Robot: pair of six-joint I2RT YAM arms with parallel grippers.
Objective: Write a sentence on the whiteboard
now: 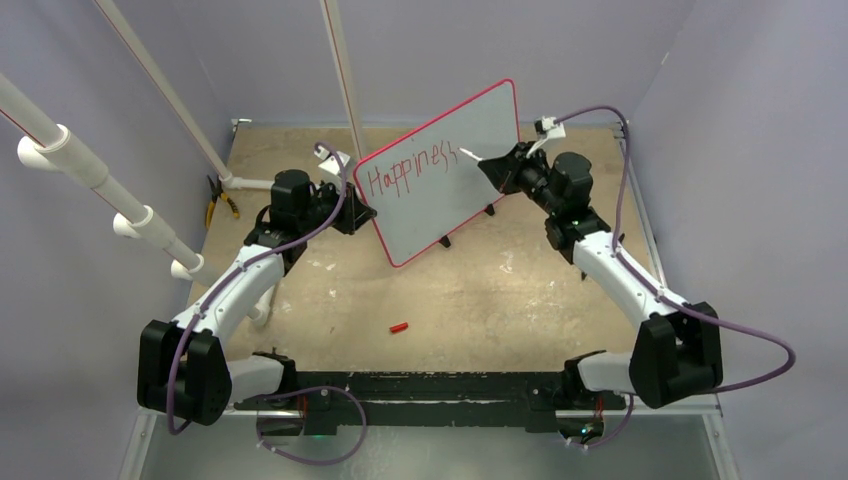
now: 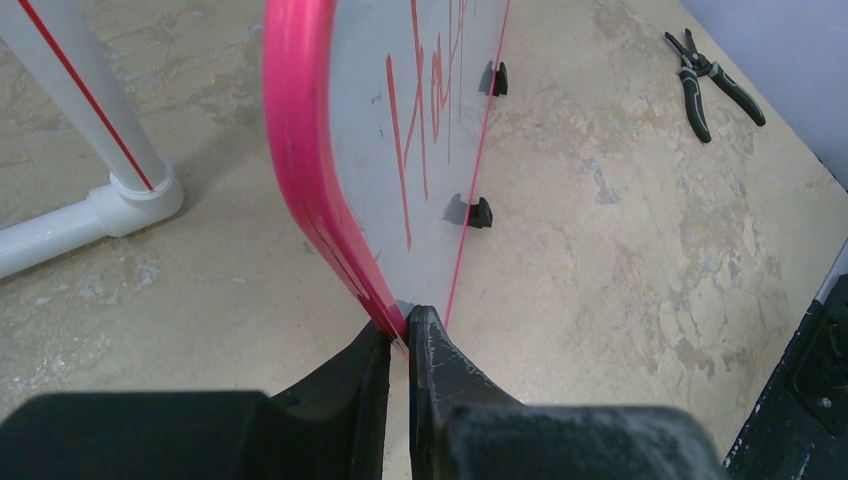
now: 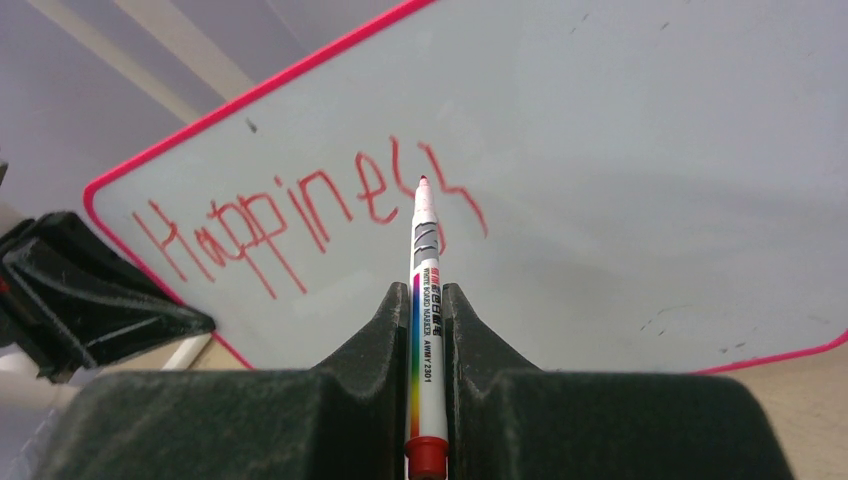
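Top external view shows a beige worktop (image 1: 480,290) with pale lavender walls around it. White pipes (image 1: 90,170) cross the left side.

The whiteboard (image 1: 450,210) stands on its long edge in the far middle of the worktop. It is turned at a slant, and its written face looks toward the right arm. Two black feet (image 2: 480,212) show at its lower rim.

The left end effector (image 2: 400,335) holds the left edge of the whiteboard, with the red rim pinched between its fingers. The right end effector (image 3: 428,295) is in front of the board face and pinches a marker (image 3: 428,340) by the barrel, with the fingers tight on both sides.

The sentence (image 3: 310,215) is one red word, "Happiness", which rises in a slanted line across the left half of the board. The marker tip points at the last letters; I cannot tell if it touches the surface.

Pliers (image 1: 222,205) lie near the far left edge of the worktop, beside a pipe foot. A small red cap (image 1: 400,327) lies alone on the near middle, well apart from the board.
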